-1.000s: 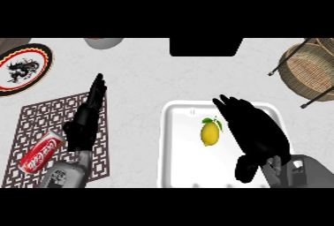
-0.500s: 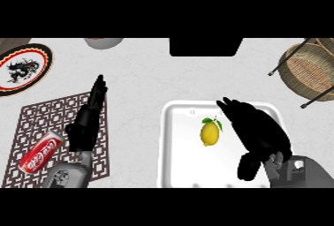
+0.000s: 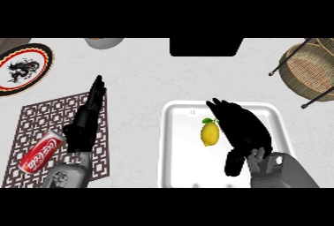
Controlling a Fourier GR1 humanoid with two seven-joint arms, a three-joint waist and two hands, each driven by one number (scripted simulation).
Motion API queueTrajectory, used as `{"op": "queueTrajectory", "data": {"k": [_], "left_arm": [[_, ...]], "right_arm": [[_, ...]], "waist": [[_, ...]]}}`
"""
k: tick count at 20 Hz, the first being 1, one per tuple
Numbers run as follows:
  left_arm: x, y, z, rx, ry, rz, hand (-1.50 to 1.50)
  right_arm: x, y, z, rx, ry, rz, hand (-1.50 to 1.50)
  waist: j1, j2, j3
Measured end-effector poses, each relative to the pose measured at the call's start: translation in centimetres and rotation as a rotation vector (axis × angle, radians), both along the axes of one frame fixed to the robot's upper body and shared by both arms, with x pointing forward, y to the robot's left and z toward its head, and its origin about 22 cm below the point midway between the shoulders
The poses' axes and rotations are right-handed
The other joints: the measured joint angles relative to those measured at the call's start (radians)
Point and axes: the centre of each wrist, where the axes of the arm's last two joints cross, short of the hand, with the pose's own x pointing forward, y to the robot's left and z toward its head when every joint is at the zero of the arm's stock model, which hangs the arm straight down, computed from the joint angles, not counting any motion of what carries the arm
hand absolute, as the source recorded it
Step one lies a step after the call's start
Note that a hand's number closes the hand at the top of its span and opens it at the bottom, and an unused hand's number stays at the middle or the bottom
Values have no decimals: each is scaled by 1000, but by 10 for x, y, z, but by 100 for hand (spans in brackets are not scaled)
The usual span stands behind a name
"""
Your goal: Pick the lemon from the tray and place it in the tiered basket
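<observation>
The lemon (image 3: 209,133) was seen lying in the white tray (image 3: 183,163), ungrasped. The right hand (image 3: 243,130) was held open just beside it, fingers stretched out, nothing taken hold of. The left hand (image 3: 87,121) was rested open over the patterned mat (image 3: 46,117). Nothing was judged done: grasp, lift and carry to the tiered basket (image 3: 312,66), well apart, were all left.

We see the lemon (image 3: 209,133) lying in the white tray (image 3: 175,150) on the worktop (image 3: 143,79), with the right robot hand (image 3: 243,130) spread over the tray just beside the fruit, fingers extended. We note the left robot hand (image 3: 88,117), fingers straight, above a patterned mat (image 3: 39,112) that carries a red can (image 3: 40,152). The tiered basket (image 3: 312,66) stands at upper right, well apart from the tray.
</observation>
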Motion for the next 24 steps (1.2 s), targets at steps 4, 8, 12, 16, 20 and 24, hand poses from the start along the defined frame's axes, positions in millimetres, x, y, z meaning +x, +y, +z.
{"op": "queueTrajectory", "data": {"k": [4,8,12,16,20,24], "left_arm": [[-5,-2,1,-2,1,-7,0],[-5,-4,3,6,-6,-6,0],[-5,1,8,4,-1,-3,0],[2,3,8,7,-7,-3,0],[4,-1,5,7,-10,-1,0],[-2,0,6,3,-7,-3,0]], "right_arm": [[4,4,-6,-4,17,-5,-150],[13,3,-15,-8,33,-10,-150],[16,2,-32,-13,38,-10,-150],[22,6,-36,-6,47,-16,-150],[29,4,-46,6,41,-24,-150],[21,6,-46,15,43,-23,-150]], "waist": [[0,0,0],[1,0,0],[0,0,0],[0,0,0],[0,0,0],[-1,0,0]]}}
